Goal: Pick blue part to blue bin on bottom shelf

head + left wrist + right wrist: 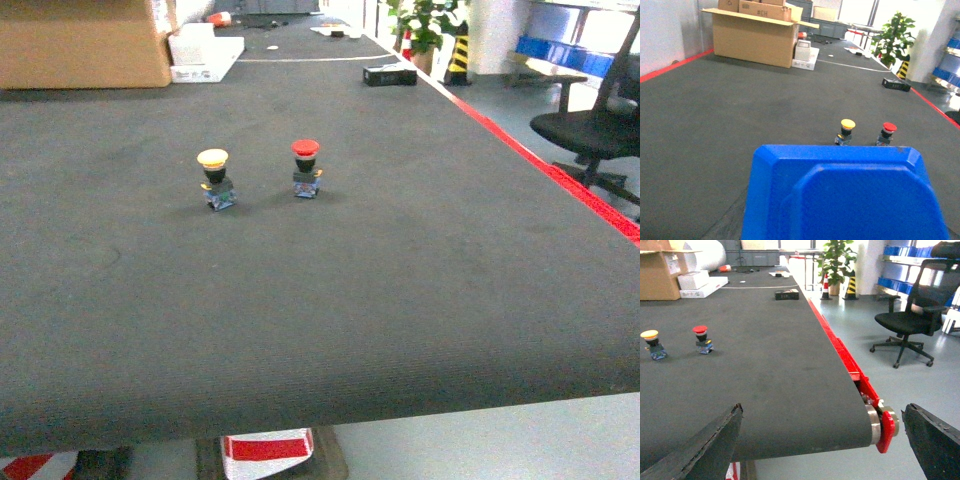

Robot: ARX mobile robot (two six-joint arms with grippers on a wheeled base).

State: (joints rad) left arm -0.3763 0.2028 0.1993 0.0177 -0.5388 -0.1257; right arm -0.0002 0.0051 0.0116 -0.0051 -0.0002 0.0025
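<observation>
The blue part (845,195) fills the bottom of the left wrist view, held in my left gripper, and hides my left gripper's fingers. The bottom shelf is out of view. My right gripper (825,440) is open and empty at the near right end of the dark conveyor belt (350,300). Its fingers (700,450) sit wide apart at the frame's lower corners. Neither gripper shows in the head view.
Two push-button parts stand mid-belt: a yellow-capped one (214,178) and a red-capped one (305,167). A cardboard box (85,40) and a small black box (390,73) sit at the far end. A red edge (850,365) and an office chair (910,320) are to the right.
</observation>
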